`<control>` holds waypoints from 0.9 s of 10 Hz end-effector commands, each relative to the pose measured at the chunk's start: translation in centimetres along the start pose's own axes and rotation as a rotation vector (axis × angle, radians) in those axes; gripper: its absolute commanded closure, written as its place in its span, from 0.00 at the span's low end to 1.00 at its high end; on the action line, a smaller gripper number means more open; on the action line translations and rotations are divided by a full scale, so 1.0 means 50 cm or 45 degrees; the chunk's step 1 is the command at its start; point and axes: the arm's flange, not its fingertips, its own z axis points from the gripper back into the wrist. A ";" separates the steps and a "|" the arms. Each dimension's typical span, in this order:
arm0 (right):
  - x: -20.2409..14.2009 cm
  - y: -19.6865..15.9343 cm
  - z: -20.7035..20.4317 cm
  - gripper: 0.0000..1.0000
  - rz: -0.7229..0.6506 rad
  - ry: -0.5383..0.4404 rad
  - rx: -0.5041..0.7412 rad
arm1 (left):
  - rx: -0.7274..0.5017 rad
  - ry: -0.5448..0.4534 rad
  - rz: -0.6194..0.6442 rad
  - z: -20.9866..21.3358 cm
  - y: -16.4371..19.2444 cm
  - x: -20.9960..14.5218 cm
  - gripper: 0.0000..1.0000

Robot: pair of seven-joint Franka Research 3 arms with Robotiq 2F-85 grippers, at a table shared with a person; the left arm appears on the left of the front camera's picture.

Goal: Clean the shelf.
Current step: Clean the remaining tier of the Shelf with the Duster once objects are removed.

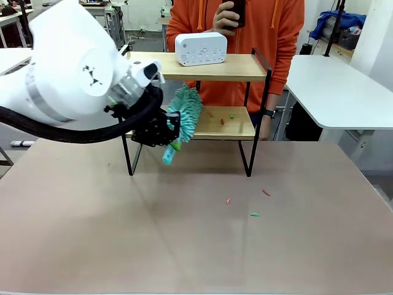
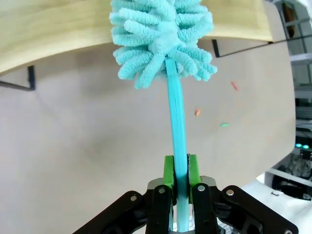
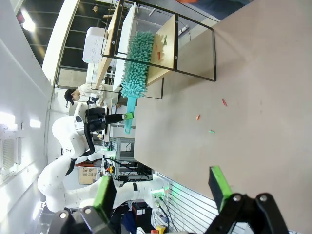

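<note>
The shelf (image 1: 236, 67) is a two-board wooden rack in a black frame at the table's far side; it also shows in the right wrist view (image 3: 168, 46). My left gripper (image 1: 171, 136) is shut on the teal handle of a fluffy teal duster (image 1: 184, 110), whose head is held at the left end of the lower board (image 1: 236, 128). In the left wrist view the green pads (image 2: 168, 176) clamp the duster (image 2: 161, 39) handle. Small coloured crumbs (image 1: 221, 114) lie on the lower board. My right gripper (image 3: 163, 187) stands open, far from the shelf.
A white boxy device (image 1: 201, 48) sits on the top board. A person in an orange hoodie (image 1: 279, 31) stands behind the shelf. Three small crumbs (image 1: 255, 214) lie on the brown table (image 1: 184, 246) in front. A white table (image 1: 344, 86) stands at right.
</note>
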 end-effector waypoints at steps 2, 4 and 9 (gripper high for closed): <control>0.006 0.003 -0.001 0.00 0.032 -0.020 0.029 | 0.019 0.043 -0.069 -0.038 -0.069 0.002 1.00; 0.006 0.003 -0.001 0.00 0.032 -0.020 0.029 | 0.018 0.079 -0.129 -0.057 -0.100 -0.019 1.00; 0.006 0.003 -0.001 0.00 0.032 -0.020 0.029 | -0.020 0.167 -0.358 0.003 -0.091 -0.114 1.00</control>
